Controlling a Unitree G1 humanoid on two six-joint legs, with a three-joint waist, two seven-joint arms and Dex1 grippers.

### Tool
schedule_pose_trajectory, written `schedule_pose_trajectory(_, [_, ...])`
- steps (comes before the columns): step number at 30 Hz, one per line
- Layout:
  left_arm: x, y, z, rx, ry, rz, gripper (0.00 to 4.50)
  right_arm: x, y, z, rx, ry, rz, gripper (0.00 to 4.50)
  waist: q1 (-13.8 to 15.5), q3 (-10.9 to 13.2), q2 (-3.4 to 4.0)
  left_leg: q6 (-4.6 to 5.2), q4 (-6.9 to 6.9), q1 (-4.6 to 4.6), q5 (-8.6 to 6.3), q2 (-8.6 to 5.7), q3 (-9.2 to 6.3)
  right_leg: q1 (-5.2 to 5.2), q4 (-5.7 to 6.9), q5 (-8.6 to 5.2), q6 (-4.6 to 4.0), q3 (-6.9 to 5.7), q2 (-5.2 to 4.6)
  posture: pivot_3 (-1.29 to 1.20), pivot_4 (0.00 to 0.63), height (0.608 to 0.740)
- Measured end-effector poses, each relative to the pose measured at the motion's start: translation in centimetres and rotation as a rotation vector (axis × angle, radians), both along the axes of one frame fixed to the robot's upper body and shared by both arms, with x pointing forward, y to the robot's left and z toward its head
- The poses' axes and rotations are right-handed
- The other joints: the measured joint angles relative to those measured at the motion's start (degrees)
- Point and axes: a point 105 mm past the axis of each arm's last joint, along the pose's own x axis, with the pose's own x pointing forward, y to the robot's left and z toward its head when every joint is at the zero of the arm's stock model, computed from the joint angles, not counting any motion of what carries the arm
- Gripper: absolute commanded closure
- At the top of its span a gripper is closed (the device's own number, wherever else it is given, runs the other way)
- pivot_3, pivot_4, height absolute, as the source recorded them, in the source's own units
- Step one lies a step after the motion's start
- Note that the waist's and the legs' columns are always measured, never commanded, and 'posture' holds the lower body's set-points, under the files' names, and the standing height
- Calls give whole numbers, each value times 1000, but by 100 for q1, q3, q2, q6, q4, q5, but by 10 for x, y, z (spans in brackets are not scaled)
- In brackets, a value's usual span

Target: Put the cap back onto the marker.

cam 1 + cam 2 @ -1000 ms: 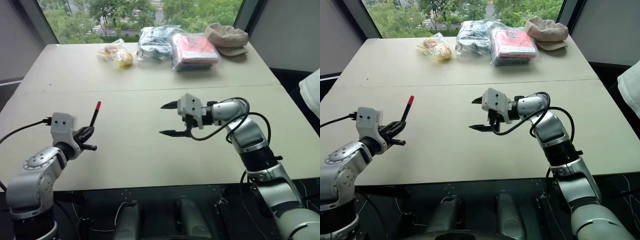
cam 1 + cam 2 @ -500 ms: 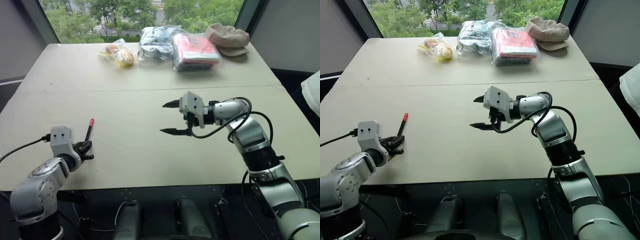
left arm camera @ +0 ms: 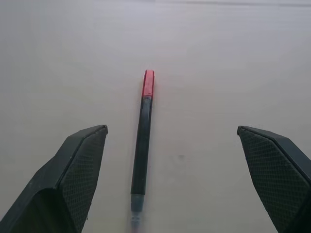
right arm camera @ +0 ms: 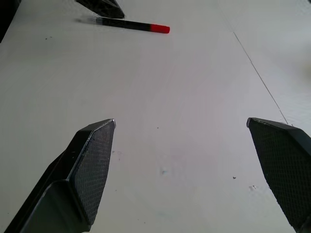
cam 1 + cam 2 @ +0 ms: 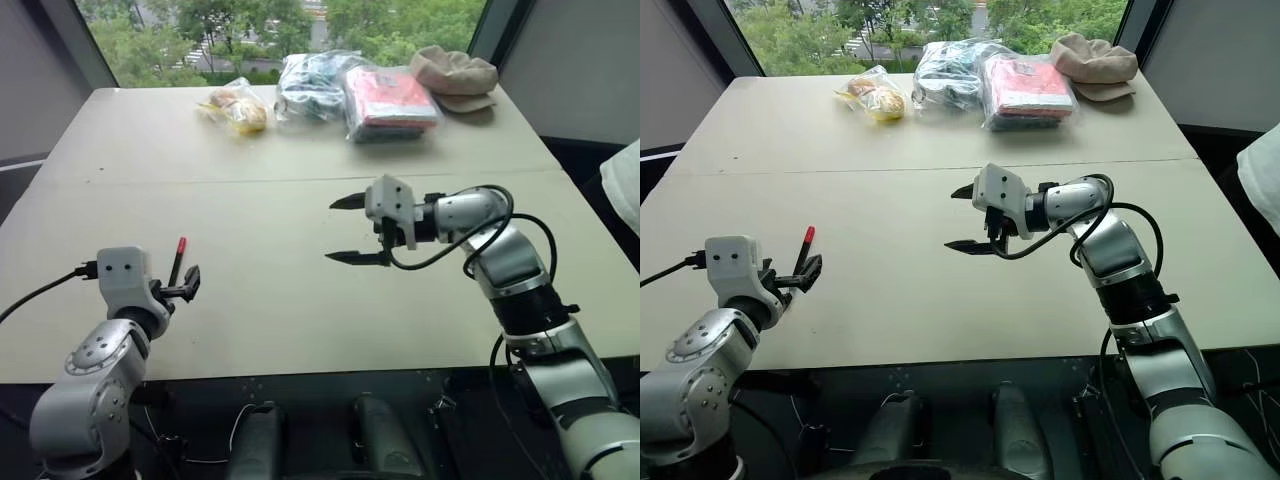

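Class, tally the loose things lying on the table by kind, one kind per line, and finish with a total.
Marker, red cap fitted: 1
Clear plastic packets: 3
Beige cap: 1
Total: 5

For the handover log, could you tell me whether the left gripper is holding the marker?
No, the marker lies flat on the table between the open fingers of the left gripper, untouched.

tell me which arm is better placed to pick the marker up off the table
Left. The marker lies on the table between the left gripper's open jaws; the right gripper hovers far off.
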Motion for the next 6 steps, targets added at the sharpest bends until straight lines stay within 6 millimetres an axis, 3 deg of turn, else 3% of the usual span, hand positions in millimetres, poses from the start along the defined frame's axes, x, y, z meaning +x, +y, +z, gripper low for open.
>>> schedule_pose_trajectory(6, [-23,-9,10,44,-53,45,29,1,-7,9,20,47,14,0,2,0,0,0,0,0,0,0,3,2,-4,-2,-3,2,1,0,150,740])
